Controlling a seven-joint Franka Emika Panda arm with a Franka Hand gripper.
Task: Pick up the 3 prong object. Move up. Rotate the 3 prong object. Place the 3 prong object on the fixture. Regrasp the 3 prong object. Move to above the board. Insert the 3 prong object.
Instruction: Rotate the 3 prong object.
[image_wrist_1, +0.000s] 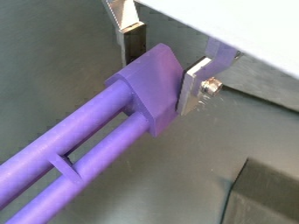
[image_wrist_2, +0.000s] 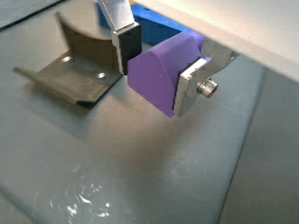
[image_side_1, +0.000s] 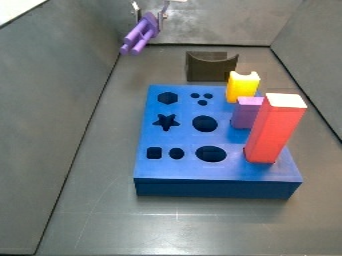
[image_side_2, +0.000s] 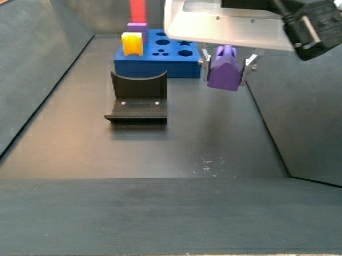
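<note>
Two silver fingers (image_wrist_1: 193, 86) of my gripper (image_wrist_1: 162, 70) are clamped on the thick end of the purple bar (image_wrist_1: 87, 144), one plate on each side of its head. In a wrist view the bar's long ridged rods run away from the grip, clear of the floor. In another wrist view only the flat purple end shows between the plates (image_wrist_2: 163, 74).

In a side view my gripper (image_side_1: 147, 28) hangs in the air near the far left corner of the grey floor, with the bar (image_side_1: 136, 38) slanting down out of it. It touches nothing below. In the other side view the bar (image_side_2: 225, 70) points away from the camera, beside the right edge of the blue board (image_side_2: 158, 55).

The dark fixture (image_side_1: 207, 66) stands at the far edge of the board (image_side_1: 214, 165) in a side view, well apart from the bar. In the other side view the fixture (image_side_2: 138, 100) sits on the floor to the left of my gripper (image_side_2: 227, 62), and in a wrist view it lies just beside my fingers but lower (image_wrist_2: 73, 61).

A yellow block (image_side_1: 242, 85), a short lilac block (image_side_1: 247, 113) and a tall red block (image_side_1: 274, 128) stand along the board's right edge. The holes along its left and middle are open.
</note>
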